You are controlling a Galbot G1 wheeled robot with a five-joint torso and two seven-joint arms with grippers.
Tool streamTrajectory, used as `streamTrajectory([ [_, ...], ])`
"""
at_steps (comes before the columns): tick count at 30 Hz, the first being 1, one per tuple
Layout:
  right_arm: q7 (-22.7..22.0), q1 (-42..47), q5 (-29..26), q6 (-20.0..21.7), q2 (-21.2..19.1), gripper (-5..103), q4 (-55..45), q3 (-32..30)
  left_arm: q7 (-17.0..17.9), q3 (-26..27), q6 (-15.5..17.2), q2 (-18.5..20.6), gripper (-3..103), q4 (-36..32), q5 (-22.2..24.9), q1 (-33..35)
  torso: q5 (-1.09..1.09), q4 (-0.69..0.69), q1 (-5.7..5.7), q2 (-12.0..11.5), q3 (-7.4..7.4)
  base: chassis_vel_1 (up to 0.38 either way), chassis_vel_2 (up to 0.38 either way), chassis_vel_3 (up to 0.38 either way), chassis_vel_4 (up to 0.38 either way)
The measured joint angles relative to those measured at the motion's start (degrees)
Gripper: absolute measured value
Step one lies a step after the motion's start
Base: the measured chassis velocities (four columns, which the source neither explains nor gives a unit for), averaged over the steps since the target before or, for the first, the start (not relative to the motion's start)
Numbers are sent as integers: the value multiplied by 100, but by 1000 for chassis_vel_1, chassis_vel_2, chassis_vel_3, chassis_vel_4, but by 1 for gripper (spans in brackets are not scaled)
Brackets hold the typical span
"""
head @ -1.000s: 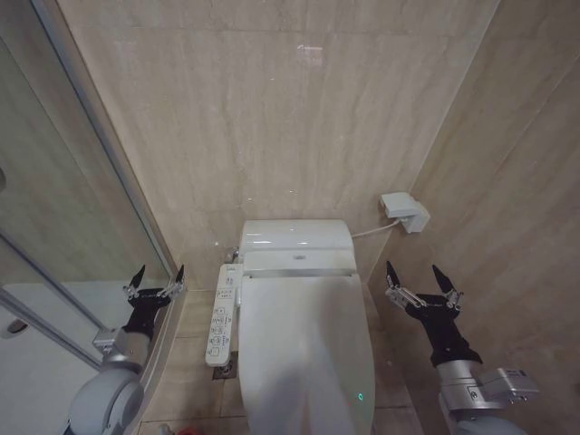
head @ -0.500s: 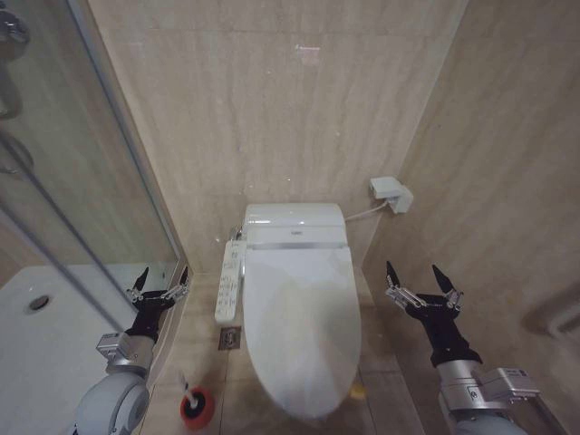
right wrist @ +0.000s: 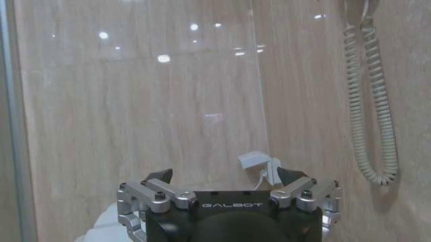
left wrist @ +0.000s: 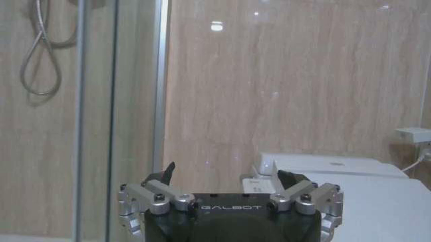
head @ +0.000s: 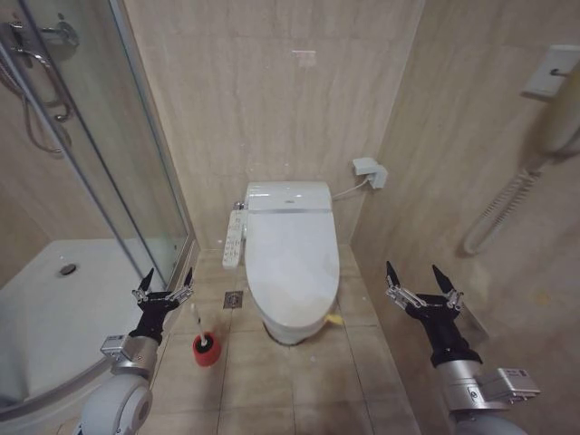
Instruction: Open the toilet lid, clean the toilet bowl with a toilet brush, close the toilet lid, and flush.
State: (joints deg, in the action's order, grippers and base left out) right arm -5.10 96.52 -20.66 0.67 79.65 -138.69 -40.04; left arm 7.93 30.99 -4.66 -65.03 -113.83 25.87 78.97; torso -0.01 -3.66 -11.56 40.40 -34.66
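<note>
Toilet lid lies shut over the seat, the toilet standing against the back wall with its side control panel along the edge nearer the shower. Left gripper hangs in the air with its two fingers spread apart and nothing between them, above the floor tiles beside the shower door. Right gripper is likewise spread wide and empty, held up close to the right wall, well apart from the toilet. Just below the left gripper in the head view, the toilet brush stands upright in a small red holder cup on the floor, near the front corner of the toilet. On the right wall hangs a handset with a coiled cord, and a small white box sits at the back corner.
</note>
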Motion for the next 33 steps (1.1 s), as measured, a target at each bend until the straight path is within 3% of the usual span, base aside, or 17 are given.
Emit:
streamTrajectory([
  [14, 0, -6, 0, 0, -1, 100, 0, 0, -66, 15, -68, -39, 100, 47, -24, 12, 2, 0, -11, -6, -4, -18, 33, 23, -35],
  [23, 0, -4, 1, 0, -1, 100, 0, 0, -87, 66, -119, -66, 100, 48, -48, 62, 0, -1, -6, -4, -2, 232, -50, -228, 29],
  [33, 2, -3, 0, 0, 0, 100, -1, 1, -142, -6, -405, -151, 100, 221, -187, 148, -2, 1, -2, 0, -1, 263, -15, -247, 27],
])
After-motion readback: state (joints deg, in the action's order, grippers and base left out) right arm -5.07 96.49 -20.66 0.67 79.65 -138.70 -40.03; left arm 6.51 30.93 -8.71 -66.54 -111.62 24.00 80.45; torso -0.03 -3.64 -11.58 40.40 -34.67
